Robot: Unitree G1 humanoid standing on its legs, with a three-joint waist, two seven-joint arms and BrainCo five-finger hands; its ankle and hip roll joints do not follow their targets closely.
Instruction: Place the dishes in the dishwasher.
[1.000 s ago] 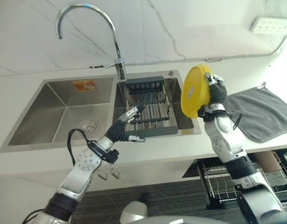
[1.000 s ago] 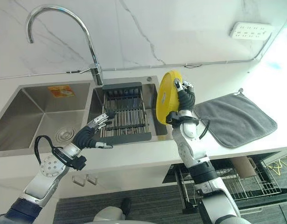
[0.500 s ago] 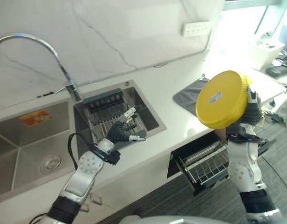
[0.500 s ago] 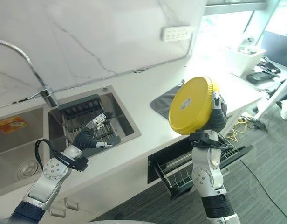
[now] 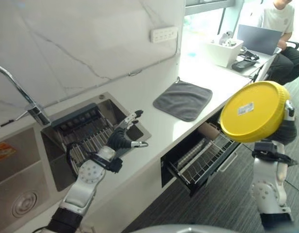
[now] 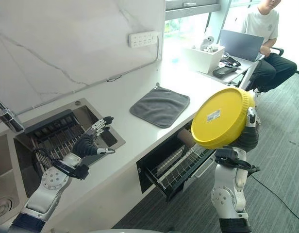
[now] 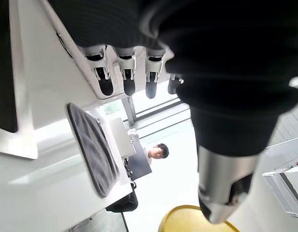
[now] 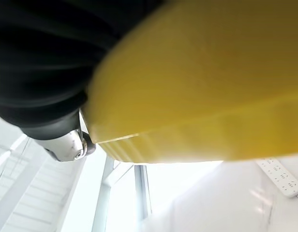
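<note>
The two head views look steeply down from above the white counter, one set slightly beside the other, and share the sink, the grey cloth farther along the counter and the open rack drawer below the counter's front edge. The left wrist view sits just above the counter, facing along it past the left hand toward the cloth. The right wrist view looks up from right against the yellow plate, with the wall above the counter beyond it.
</note>
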